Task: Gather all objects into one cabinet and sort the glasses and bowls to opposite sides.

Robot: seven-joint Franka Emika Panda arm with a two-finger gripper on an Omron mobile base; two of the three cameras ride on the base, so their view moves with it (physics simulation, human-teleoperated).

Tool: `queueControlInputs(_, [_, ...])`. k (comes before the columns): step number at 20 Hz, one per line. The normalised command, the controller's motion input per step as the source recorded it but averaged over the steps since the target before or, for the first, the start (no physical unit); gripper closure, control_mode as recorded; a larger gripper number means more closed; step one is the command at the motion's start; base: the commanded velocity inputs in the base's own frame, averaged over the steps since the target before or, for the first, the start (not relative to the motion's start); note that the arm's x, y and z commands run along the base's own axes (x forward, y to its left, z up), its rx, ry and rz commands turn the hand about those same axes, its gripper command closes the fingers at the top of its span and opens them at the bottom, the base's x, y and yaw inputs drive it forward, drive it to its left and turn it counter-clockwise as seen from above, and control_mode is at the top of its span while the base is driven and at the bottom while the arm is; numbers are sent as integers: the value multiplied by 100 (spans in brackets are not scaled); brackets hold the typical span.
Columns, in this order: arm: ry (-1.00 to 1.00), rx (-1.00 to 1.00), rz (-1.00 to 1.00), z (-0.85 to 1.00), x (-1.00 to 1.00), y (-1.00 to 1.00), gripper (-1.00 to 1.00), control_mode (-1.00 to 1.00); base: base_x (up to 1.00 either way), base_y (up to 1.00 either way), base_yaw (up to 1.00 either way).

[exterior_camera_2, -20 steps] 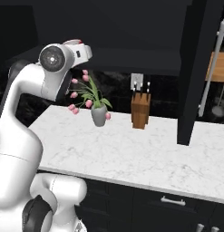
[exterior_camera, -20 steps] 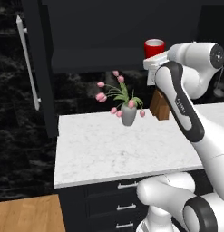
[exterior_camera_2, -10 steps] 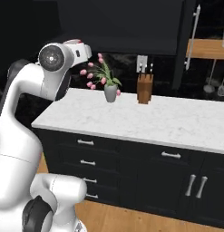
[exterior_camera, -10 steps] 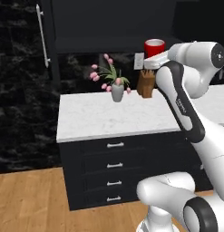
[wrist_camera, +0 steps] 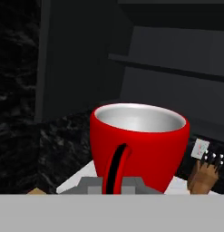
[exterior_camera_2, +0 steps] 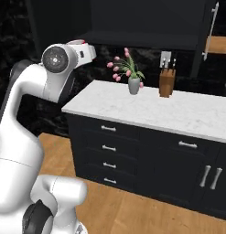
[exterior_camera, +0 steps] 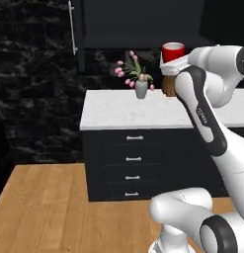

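My gripper is shut on a glossy red cup, held upright high in front of the counter. In the hand view the red cup stands large and close, with its red handle facing the camera. Behind and above it hangs the black wall cabinet, its dark inner shelf showing. The cabinet's tall door stands open at the left, with a long silver bar handle. From the right base view just the cup's rim peeks over the hand.
A grey vase of pink flowers and a wooden knife block stand on the white marble counter. Black drawer units with short silver pulls sit below it. Wooden floor lies between me and the counter.
The whole picture has shifted: the base has backed away from the counter, so drawers and floor have come into view. The red cup stays in the shut gripper.
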Motion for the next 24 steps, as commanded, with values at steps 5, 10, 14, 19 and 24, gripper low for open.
queueControlInputs(5, [0, 0, 0, 0, 0, 0, 100, 100, -11, 0, 57])
queueControlInputs(10, [0, 0, 0, 0, 0, 0, 100, 100, -22, 0, 56])
queueControlInputs(14, [0, 0, 0, 0, 0, 0, 100, 100, -39, -1, 36])
queueControlInputs(19, [0, 0, 0, 0, 0, 0, 100, 100, -79, -35, 3])
queueControlInputs(24, [0, 0, 0, 0, 0, 0, 100, 100, -81, -41, 4])
